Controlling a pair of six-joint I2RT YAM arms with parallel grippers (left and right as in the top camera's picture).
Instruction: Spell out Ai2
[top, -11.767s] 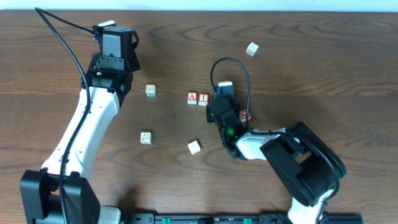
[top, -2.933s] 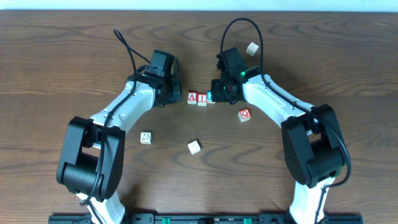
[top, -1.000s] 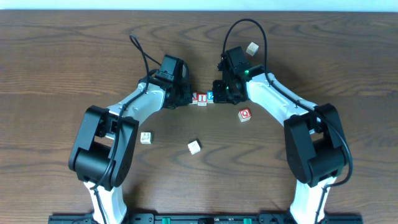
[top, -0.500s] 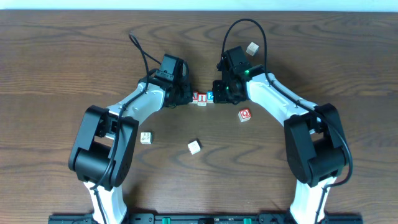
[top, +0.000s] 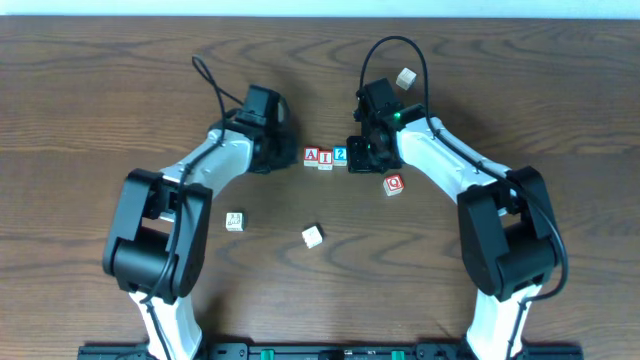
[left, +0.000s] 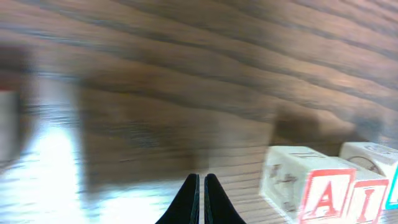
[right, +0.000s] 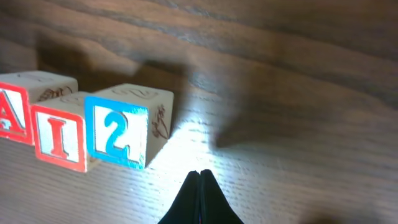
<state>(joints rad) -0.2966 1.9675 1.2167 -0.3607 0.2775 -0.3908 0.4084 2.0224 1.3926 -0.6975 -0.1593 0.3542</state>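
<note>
Three pale wooden cubes stand in a row at the table's middle: the red A cube on the left, the red I cube in the centre, the blue 2 cube on the right. They sit side by side, close or touching. My left gripper is shut and empty, a short gap left of the A cube. The right gripper is shut and empty, just right of the 2 cube. In the right wrist view the I cube and A cube run off to the left.
A red Q cube lies right of the row, under my right forearm. Other pale cubes sit at the back right, front centre and front left. Both arms arch over the table's middle.
My left gripper has backed away leftward from the A cube, opening a gap. The right gripper has eased slightly right off the 2 cube. The three cubes stay in their row.
</note>
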